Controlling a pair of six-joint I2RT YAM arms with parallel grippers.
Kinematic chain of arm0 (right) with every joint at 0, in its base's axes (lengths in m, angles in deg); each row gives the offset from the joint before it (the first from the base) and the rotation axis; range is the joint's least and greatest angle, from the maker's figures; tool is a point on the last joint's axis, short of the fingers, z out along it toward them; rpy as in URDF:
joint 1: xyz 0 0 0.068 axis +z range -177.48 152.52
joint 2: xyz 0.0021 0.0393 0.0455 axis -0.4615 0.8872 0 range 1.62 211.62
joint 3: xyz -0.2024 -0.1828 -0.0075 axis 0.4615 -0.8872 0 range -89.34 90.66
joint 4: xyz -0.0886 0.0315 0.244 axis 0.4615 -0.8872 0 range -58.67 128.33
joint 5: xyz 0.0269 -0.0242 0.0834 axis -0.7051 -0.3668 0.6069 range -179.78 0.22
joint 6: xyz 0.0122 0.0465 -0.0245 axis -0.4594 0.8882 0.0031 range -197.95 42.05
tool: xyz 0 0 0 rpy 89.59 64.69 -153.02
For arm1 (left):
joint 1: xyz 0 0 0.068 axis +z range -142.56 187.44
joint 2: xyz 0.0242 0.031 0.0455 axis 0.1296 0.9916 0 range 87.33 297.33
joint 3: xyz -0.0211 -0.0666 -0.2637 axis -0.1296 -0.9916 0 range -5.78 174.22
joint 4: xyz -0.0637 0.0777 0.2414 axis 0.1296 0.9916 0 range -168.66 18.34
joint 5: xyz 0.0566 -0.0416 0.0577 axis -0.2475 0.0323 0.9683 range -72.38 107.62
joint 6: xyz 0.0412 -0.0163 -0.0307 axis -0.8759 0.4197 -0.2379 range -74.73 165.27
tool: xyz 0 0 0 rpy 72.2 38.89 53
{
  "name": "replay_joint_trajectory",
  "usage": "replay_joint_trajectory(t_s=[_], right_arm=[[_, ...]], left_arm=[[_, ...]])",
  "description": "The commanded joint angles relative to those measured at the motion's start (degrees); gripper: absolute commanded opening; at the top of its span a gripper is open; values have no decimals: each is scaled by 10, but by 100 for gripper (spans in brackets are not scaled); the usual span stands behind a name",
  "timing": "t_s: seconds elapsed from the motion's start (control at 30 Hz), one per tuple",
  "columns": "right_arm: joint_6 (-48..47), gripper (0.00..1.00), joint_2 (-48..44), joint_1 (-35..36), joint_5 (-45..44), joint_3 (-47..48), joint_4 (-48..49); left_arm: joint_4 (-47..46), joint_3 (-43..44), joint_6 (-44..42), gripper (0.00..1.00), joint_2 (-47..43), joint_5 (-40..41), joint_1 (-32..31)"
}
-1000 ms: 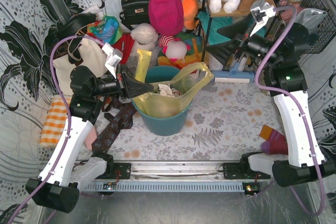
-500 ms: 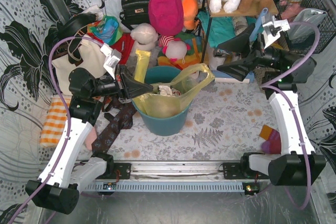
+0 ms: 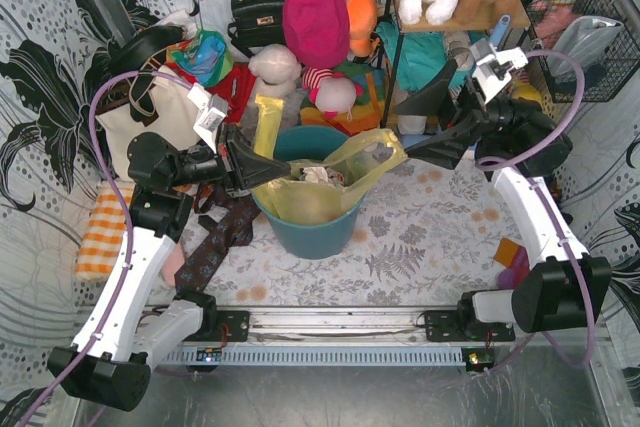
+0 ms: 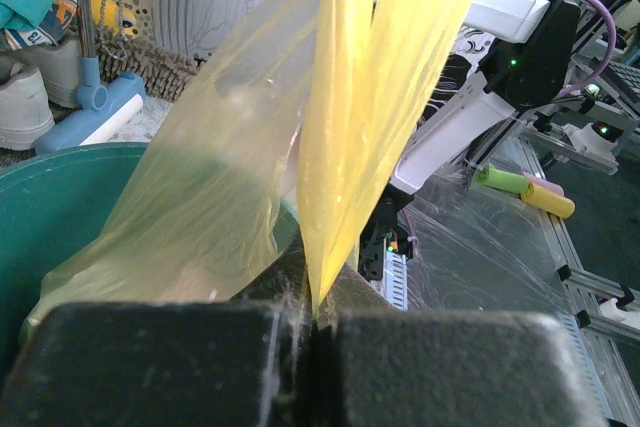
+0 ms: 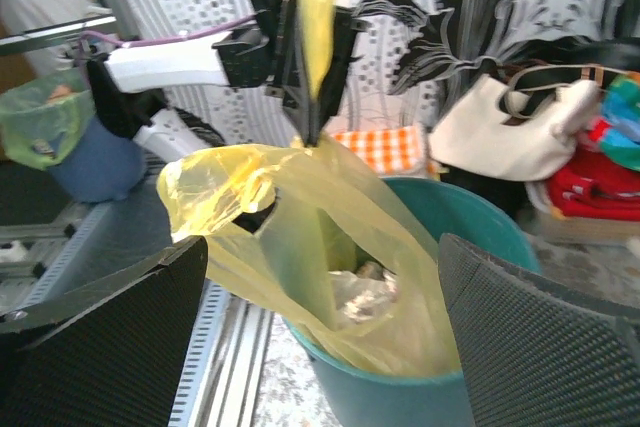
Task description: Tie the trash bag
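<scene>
Table: floral covering, with a teal bin standing at mid-table. The trash bag sits inside the bin. Its yellow-green film is draped over the rim, its mouth is open, and crumpled white paper is visible within.

Left tool: at the bin's left rim, clenched on the bag's film. The left wrist view confirms both pads pressed together with yellow film caught between them. A strip of the bag stands upright above the pinch.

Right tool: released, jaws spread wide, positioned at the bag's right side. It is just beside the looped handle that overhangs the bin's right rim. Whether its lower finger touches the loop cannot be determined. The right wrist view shows the bag framed between both fingers, with no film gripped.

Beyond the bin: a cream tote bag at far left and plush toys along the back.
</scene>
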Motion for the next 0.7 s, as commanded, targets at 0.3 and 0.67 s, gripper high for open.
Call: replay_joint_trajectory(t_s=[0.3,0.67], right_arm=[[-14,97,-34,77,5,35,86],[-45,97,-51,80,15,42,71]], left_arm=[[-16,8,3,0,-5,-8,-1],[-16,13,8,0,-3,-8,-1]])
